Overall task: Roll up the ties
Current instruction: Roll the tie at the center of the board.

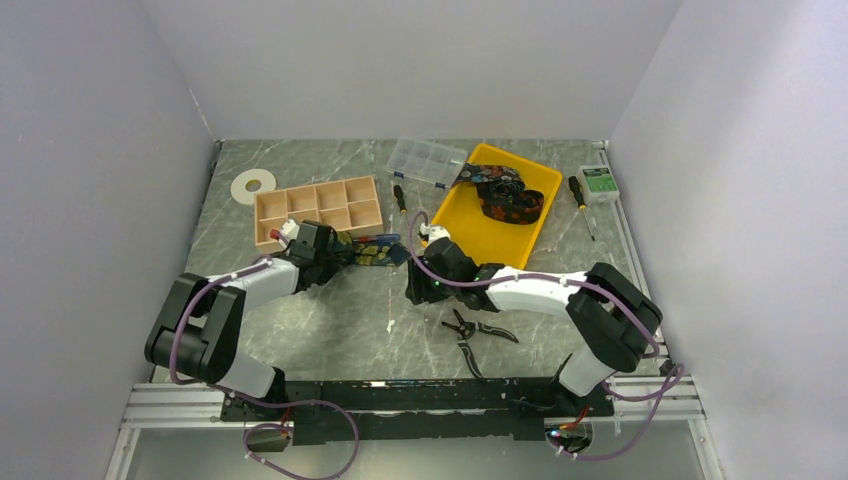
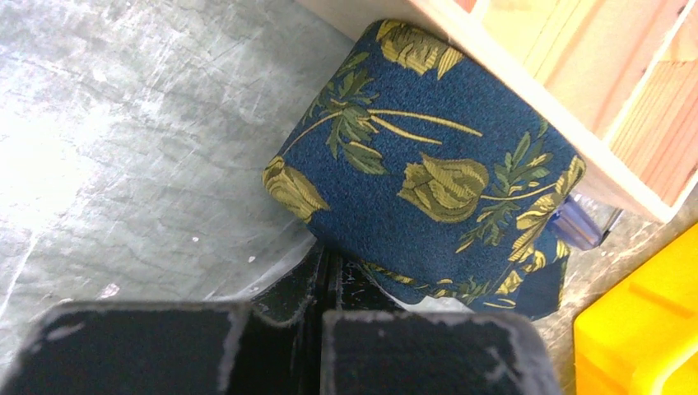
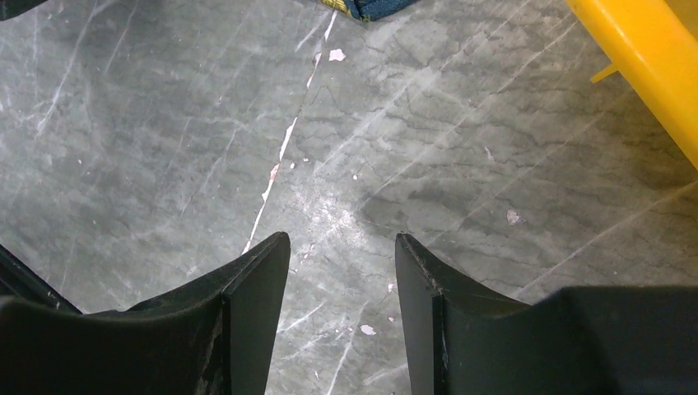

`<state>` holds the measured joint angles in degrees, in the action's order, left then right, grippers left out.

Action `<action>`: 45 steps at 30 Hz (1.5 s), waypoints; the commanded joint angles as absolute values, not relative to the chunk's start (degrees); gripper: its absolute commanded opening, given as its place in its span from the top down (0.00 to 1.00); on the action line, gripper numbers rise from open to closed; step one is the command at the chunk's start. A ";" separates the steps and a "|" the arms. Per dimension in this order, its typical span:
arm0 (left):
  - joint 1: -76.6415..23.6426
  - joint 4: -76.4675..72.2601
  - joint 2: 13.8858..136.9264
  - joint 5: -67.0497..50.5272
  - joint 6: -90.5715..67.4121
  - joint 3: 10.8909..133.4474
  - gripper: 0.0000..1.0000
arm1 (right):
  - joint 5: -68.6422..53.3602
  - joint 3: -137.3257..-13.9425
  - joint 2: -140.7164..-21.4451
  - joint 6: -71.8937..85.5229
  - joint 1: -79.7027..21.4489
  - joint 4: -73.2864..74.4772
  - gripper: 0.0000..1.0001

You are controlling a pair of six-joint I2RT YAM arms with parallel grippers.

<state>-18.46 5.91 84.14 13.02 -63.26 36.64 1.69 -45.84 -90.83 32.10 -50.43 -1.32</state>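
Observation:
A navy tie [image 2: 428, 156] with yellow-green flowers is only partly rolled up against the wooden box [image 2: 576, 74]. My left gripper [image 2: 329, 255] is shut, and its tips vanish into the tie's underside. From above, this tie [image 1: 372, 251] lies just right of the left gripper [image 1: 335, 255]. Another dark patterned tie [image 1: 505, 195] sits loosely coiled in the yellow tray [image 1: 470, 235]. My right gripper [image 3: 342, 243] stands open over bare marble, nothing between its fingers. A corner of the navy tie [image 3: 370, 8] shows at the top edge of the right wrist view.
Black-handled pliers [image 1: 475, 330] lie near the right arm. The wooden compartment box [image 1: 318, 210], a clear organizer [image 1: 427, 160], two screwdrivers [image 1: 400, 200] [image 1: 580, 195], a white disc [image 1: 253, 185] and a green box [image 1: 600, 183] sit toward the back. The yellow tray [image 3: 642, 58] is at the right gripper's upper right.

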 commanded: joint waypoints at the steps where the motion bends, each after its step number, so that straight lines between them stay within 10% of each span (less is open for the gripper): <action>1: -18.19 1.06 85.30 14.95 -66.86 37.21 0.97 | 3.17 -45.05 -88.25 31.68 -50.15 -3.58 0.46; 18: -18.19 -1.21 86.19 15.36 -66.95 36.05 0.97 | 2.93 -43.51 -87.55 31.71 -49.94 -4.26 0.45; 32: -18.13 21.86 59.98 10.43 -59.95 34.35 0.96 | 2.55 -49.34 -90.63 31.95 -49.62 -4.18 0.31; 45: 6.16 10.03 62.14 -11.00 -51.94 36.20 0.67 | -6.15 -78.47 -111.29 35.77 -47.21 -2.01 0.32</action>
<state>0.67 17.78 58.72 1.83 -56.58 35.22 -2.72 -69.23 -106.24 34.11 -48.47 -2.52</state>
